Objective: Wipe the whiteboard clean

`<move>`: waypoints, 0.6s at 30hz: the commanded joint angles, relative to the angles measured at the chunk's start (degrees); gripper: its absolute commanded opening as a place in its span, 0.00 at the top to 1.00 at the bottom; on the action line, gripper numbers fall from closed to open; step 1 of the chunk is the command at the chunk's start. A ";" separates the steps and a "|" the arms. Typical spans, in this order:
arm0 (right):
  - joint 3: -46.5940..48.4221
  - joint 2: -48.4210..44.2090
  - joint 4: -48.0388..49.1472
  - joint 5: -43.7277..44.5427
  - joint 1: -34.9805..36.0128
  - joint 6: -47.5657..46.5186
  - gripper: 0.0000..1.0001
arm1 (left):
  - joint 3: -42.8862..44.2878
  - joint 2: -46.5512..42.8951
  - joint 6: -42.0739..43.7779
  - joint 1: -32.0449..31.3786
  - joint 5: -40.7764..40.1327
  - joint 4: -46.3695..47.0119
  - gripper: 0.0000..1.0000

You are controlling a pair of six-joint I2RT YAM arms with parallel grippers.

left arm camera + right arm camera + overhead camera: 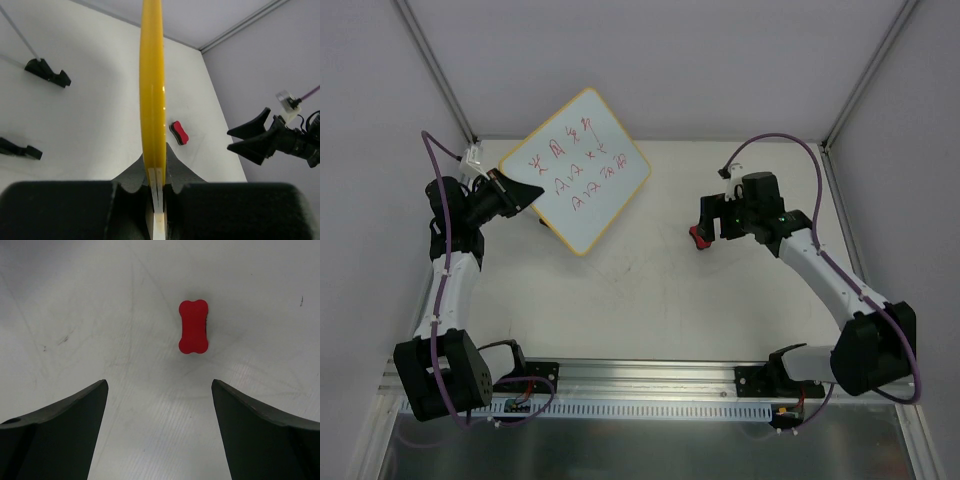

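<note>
Right wrist: my right gripper (159,385) hung spread near the red bow-shaped eraser (193,326); my left gripper (156,159) pinched the yellow-framed whiteboard (152,75) by its thin edge, which could slip.

The whiteboard (582,175) shows a smooth white face within a glossy, plastic-looking yellow frame (152,90), the eraser (193,326) at upper centre is matt red, the table (100,300) is matt white and scuffed, and the right gripper (159,400) has matt black fingers (65,425).

There is 1 whiteboard (582,172) (3 rows of red handwriting), 1 red eraser (193,326), 2 small black pieces (47,72), and 2 grippers: 1 left gripper (525,192), 1 right gripper (159,385).
</note>
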 commanded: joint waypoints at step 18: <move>13.68 30.58 4.03 11.24 1.13 0.53 0.31 | -10.15 -17.19 6.99 -6.26 -0.24 -13.64 1.00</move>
